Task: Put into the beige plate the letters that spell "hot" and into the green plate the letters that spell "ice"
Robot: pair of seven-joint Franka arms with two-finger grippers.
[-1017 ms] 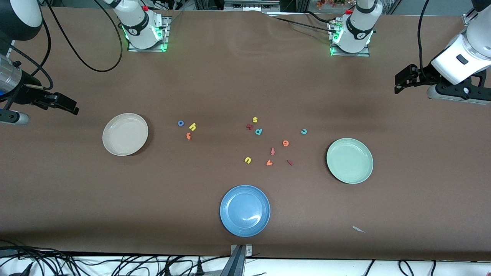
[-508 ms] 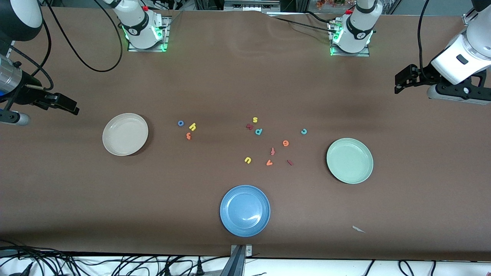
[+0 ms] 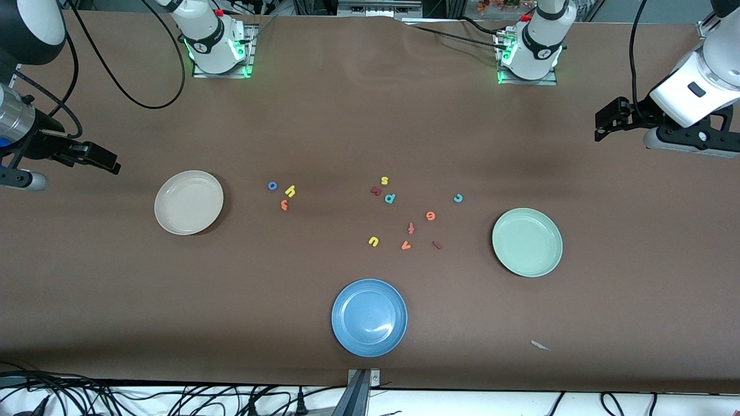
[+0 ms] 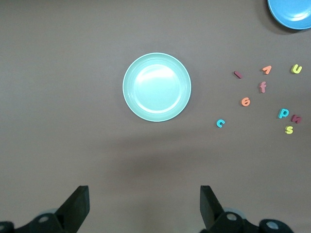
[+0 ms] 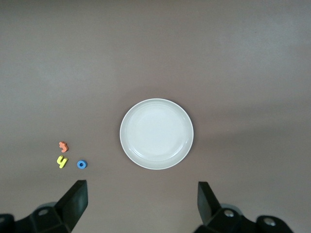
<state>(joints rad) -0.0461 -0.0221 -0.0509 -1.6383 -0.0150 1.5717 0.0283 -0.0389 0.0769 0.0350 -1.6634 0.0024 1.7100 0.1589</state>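
The blue ring "o" (image 3: 272, 185), yellow "h" (image 3: 290, 191) and orange "t" (image 3: 284, 204) lie clustered flat on the worktop, near the empty beige plate (image 3: 189, 202). Toward the left arm's end, the teal "c" (image 3: 458, 198), orange "e" (image 3: 430, 216) and maroon "i" (image 3: 437, 245) lie scattered near the empty green plate (image 3: 526, 242).

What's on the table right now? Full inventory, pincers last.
round beige plate: 1, cream, toward the right arm's end
round pale green plate: 1, mint, toward the left arm's end
round blue plate: 1, blue, nearest the front camera
"hot" letters: 3, blue "o", yellow "h", orange "t", clustered beside the beige plate
"ice" letters: 3, maroon "i", teal "c", orange "e", beside the green plate
other toy letters: 6, mixed colours, mid-table
left pincer: open, empty
right pincer: open, empty
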